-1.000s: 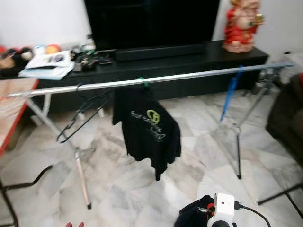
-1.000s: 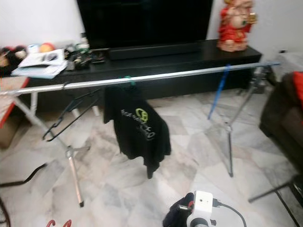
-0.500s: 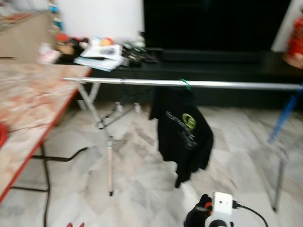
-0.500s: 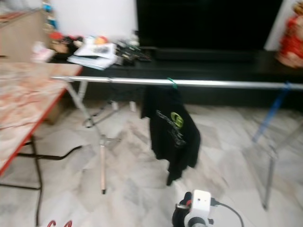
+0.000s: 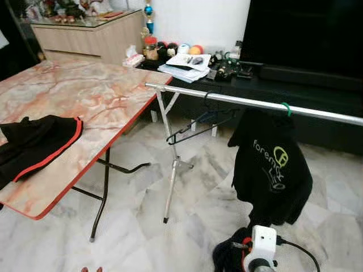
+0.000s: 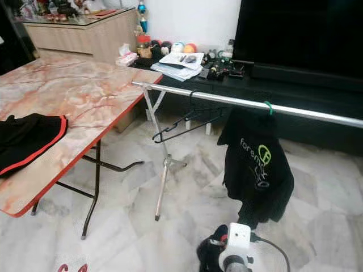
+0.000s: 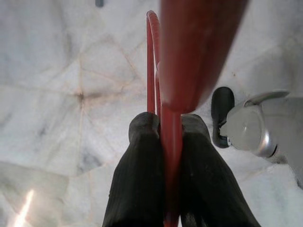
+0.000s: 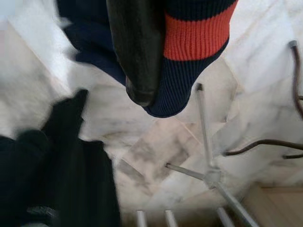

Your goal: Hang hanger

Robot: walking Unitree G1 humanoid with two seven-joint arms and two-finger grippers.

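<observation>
Left gripper [image 7: 163, 142] pinches red hanger [image 7: 152, 56] low over floor, well apart from rail [image 5: 249, 103]; should lift hook over rail's bare end near table corner.

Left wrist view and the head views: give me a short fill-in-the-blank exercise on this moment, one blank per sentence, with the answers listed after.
1. The left pincer is shut on a hanger whose colour is ____.
2. On the silver rail, the black T-shirt hangs from a hook coloured ____.
3. The bare hanger on that rail is coloured ____.
4. The black garment with red trim lies on the ____.

Missing words: red; green; black; table
</observation>
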